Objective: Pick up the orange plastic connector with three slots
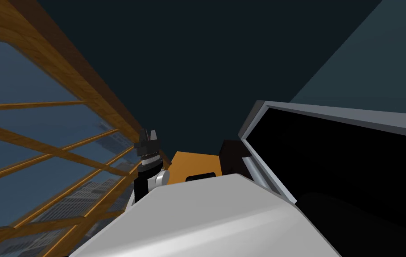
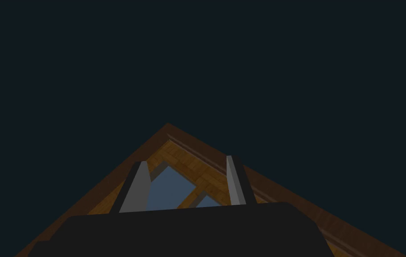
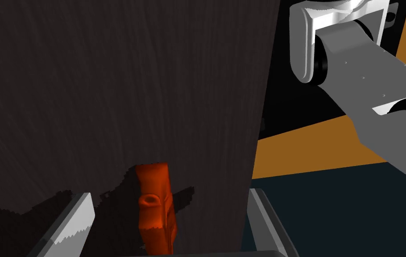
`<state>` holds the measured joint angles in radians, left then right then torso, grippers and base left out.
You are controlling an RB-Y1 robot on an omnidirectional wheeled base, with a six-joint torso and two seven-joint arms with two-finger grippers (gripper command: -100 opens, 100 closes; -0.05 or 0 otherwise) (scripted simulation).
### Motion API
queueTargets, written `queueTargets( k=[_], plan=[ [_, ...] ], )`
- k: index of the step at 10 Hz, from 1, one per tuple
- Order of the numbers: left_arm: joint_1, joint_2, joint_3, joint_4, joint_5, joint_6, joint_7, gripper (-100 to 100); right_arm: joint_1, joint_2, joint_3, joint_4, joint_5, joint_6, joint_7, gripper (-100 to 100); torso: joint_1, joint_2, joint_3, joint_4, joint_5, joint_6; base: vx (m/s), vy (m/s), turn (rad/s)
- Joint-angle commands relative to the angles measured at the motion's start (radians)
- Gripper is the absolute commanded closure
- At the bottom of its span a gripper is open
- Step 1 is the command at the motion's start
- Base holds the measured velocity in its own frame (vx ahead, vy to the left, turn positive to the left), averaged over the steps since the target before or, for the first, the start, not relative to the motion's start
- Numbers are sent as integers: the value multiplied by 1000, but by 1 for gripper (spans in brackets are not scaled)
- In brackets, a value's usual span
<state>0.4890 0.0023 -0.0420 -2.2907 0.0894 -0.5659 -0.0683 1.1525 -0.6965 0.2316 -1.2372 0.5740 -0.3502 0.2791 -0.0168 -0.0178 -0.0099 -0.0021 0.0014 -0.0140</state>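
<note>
The orange connector [image 3: 155, 209] lies on a dark wood-grained surface [image 3: 108, 89], a small oval recess showing on its face. My right gripper [image 3: 171, 194] is open and straddles it, one finger on either side, neither one touching. The connector sits nearer the finger [image 3: 75, 221] on the wood; the other finger [image 3: 264, 218] hangs just past the surface's edge. My left gripper [image 1: 148, 133] is raised beside the window, open with nothing between its fingers [image 2: 139, 187].
A wooden window frame [image 1: 64, 84] runs along my left. A grey-framed opening [image 1: 287, 109] with a black area inside stands at my right. An orange-brown surface [image 3: 304, 147] lies beyond the dark wood's edge. A white and grey arm link [image 3: 358, 62] reaches in near it.
</note>
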Motion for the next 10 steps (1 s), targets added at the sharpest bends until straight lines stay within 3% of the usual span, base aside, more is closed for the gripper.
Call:
queueTargets(
  k=[1,2,3,5,6,7,10],
  plan=[
    [0,0,0,0,0,0,0,0,0,0,0,0,0,0,0,-100,0,0,0,0,0,0,25,-2,51],
    [0,0,0,0,0,0,0,0,-1,-2,-1,0,1,-1,1,0,-1,0,0,0,-1,1,0,0,0],
    [0,0,0,0,0,0,0,0,-36,16,1,25,-2,7,5,-100,-1,1,0,0,-1,1,-43,19,24],
    [0,0,0,0,0,0,0,0,-80,38,4,57,-5,16,11,-100,0,6,3,1,0,1,-98,36,21],
    [0,0,0,0,0,0,0,0,-64,31,2,48,-4,10,9,-100,1,8,4,2,0,1,-49,25,-1],
    [0,0,0,0,0,0,0,0,-66,32,2,50,-5,10,10,100,0,5,3,1,0,1,-8,4,-3],
    [0,0,0,0,0,0,0,0,-64,29,0,53,-3,17,14,100,-4,3,2,2,-4,2,-2,-1,2]
  ],
)
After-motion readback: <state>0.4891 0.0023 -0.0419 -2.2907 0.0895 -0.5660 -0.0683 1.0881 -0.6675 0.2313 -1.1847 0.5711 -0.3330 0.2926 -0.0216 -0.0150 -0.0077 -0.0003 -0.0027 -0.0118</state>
